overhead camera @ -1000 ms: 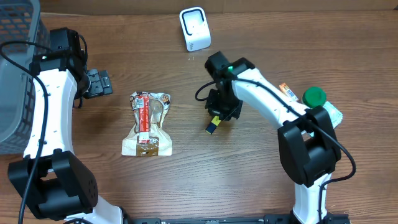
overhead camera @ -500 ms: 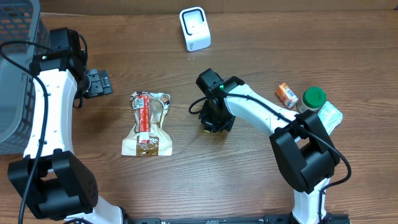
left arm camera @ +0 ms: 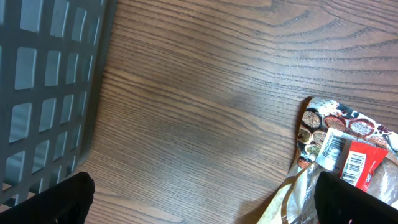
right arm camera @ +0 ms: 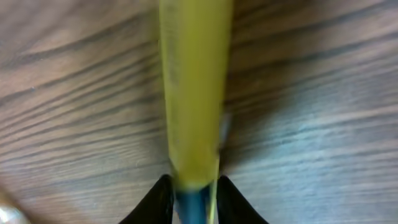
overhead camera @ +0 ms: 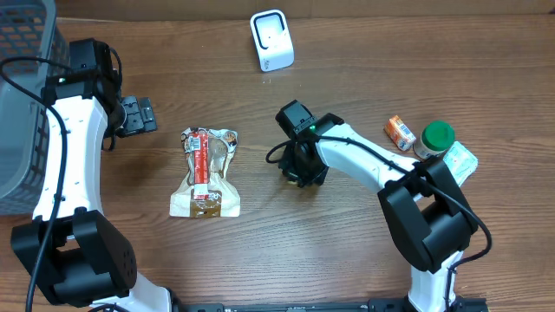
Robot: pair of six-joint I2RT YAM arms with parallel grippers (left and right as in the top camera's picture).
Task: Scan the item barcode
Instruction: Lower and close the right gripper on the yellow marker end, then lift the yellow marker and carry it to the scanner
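Note:
In the right wrist view my right gripper (right arm camera: 194, 199) is shut on a slim yellow item (right arm camera: 193, 93) with a blue end, its two black fingers pressing its sides just over the wood. In the overhead view the right gripper (overhead camera: 300, 166) hides that item, near the table's middle. A white barcode scanner (overhead camera: 271, 39) stands at the back centre. My left gripper (overhead camera: 139, 115) is open at the left, holding nothing. A clear snack packet (overhead camera: 206, 173) with a red label lies between the arms, and the snack packet (left arm camera: 339, 149) shows barcodes by the left gripper (left arm camera: 208, 205).
A grey slotted basket (overhead camera: 22, 95) fills the far left, and the basket wall (left arm camera: 43, 81) is close to the left gripper. At the right lie a small orange box (overhead camera: 400, 133), a green-lidded jar (overhead camera: 436, 137) and a pale green packet (overhead camera: 460, 162).
My right gripper has moved left with the yellow item, which stuck out below it before and is now hidden under it from above. The left arm has not moved.

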